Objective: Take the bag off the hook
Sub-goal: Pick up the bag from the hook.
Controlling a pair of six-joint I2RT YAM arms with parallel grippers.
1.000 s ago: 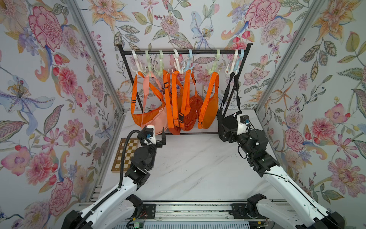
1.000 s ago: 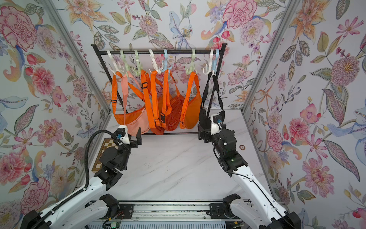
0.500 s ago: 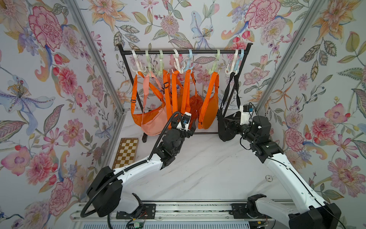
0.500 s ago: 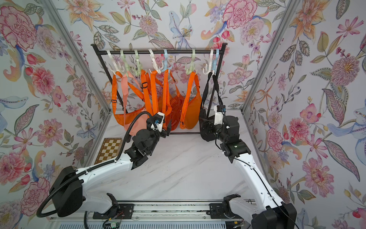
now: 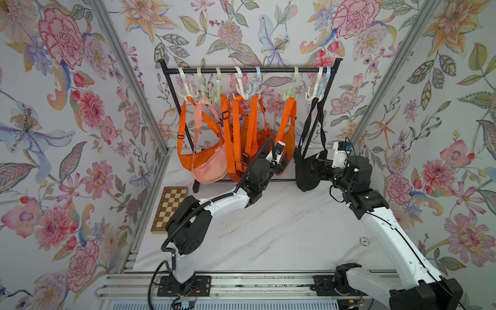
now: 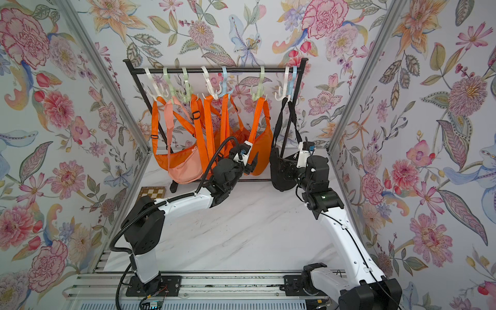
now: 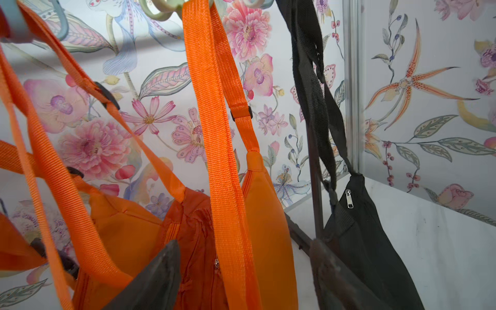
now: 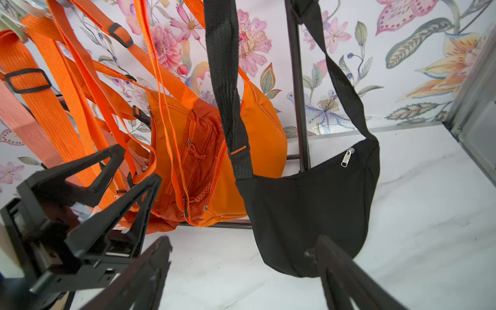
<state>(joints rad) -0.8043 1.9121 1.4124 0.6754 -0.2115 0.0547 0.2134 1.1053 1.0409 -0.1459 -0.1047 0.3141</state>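
Several sling bags hang by their straps from plastic hooks (image 5: 290,90) on a black rail (image 5: 249,70). My left gripper (image 5: 279,162) (image 7: 245,244) is open at the rightmost orange bag (image 5: 289,138) (image 7: 268,228); that bag's strap (image 7: 222,161) and body lie between the spread jaws, unclamped. A black bag (image 5: 306,174) (image 8: 308,209) hangs at the rack's right end from a white hook (image 5: 312,94). The right gripper (image 5: 311,167) (image 8: 243,239) is open just in front of it, one fingertip (image 8: 330,257) against the bag's lower edge.
A peach bag (image 5: 209,169) and more orange bags (image 5: 188,158) crowd the rack's left half. A chessboard (image 5: 169,209) lies on the marble table (image 5: 281,228) by the left wall. A small ring (image 5: 364,240) sits at the right. Floral walls close in on three sides.
My left arm swung from the table's left side over to the rightmost orange bag. The right gripper rose and shifted slightly in front of the black bag. Both pairs of jaws narrowed slightly.
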